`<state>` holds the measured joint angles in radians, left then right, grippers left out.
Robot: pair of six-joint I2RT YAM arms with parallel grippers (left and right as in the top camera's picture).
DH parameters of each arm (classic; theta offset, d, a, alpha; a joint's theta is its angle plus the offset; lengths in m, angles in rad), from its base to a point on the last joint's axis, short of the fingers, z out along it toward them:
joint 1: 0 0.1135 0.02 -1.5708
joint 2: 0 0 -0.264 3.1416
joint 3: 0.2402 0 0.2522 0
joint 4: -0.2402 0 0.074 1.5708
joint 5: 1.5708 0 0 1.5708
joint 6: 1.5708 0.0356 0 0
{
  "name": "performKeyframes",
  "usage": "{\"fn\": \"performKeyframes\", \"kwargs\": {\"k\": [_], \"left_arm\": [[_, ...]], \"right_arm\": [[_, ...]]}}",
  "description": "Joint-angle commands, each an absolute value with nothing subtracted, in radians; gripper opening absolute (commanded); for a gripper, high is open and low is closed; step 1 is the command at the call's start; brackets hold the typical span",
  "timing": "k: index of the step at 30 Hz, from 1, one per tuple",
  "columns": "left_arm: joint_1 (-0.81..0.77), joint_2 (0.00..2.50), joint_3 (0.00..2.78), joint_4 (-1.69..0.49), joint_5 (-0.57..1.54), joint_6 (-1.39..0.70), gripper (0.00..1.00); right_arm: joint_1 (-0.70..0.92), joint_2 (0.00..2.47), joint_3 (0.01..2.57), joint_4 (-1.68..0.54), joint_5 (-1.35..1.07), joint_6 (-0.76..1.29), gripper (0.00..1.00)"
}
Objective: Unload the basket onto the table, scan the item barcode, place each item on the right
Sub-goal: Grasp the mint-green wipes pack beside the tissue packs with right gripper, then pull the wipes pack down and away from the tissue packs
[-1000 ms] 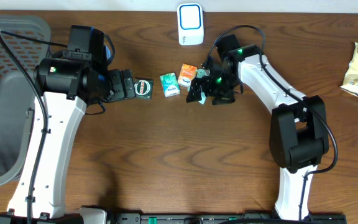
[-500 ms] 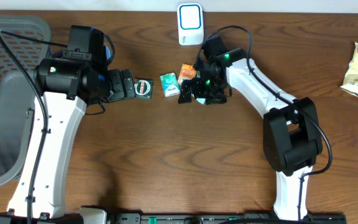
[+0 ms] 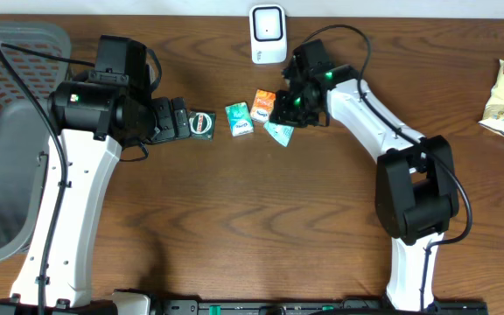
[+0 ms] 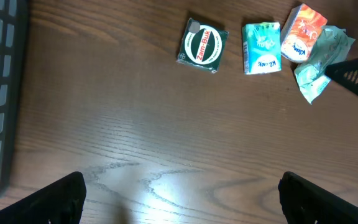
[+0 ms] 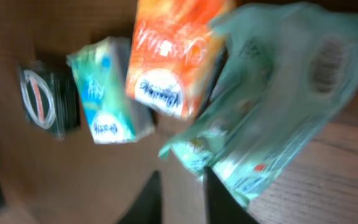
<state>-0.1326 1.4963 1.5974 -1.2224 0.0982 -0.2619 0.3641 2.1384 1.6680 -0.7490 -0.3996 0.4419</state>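
Right wrist view: right claw (image 5: 180,185) closing near mint-green tissue pack (image 5: 272,106) beside orange tissue pack (image 5: 173,56); likely soft, light, slippery, so grip mid-body. Left claw (image 4: 182,186) wide.

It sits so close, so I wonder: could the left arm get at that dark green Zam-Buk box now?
Probably yes: the Zam-Buk box lies straight ahead of the open left tool, with only bare table between them.
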Motion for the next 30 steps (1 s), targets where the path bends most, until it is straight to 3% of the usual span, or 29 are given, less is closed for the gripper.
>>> {"fn": "performKeyframes", "kwargs": {"k": [1,8,19,25,30], "left_arm": [[-0.13,1.496,1.6,-1.223,0.093,-0.259,0.98],[-0.13,1.496,1.6,-1.223,0.093,-0.259,0.98],[-0.13,1.496,1.6,-1.223,0.093,-0.259,0.98],[-0.13,1.496,1.6,-1.223,0.093,-0.259,0.98],[-0.13,1.496,1.6,-1.223,0.093,-0.259,0.98]], "right_arm": [[0.35,2.146,1.688,-0.73,-0.357,0.479,0.07],[0.39,2.155,1.65,-0.732,-0.11,0.478,0.03],[0.406,2.163,1.439,-0.543,-0.102,0.466,0.01],[0.37,2.145,1.448,-0.705,-0.103,0.437,0.01],[0.35,2.089,1.485,-0.84,-0.103,0.272,0.01]]}}
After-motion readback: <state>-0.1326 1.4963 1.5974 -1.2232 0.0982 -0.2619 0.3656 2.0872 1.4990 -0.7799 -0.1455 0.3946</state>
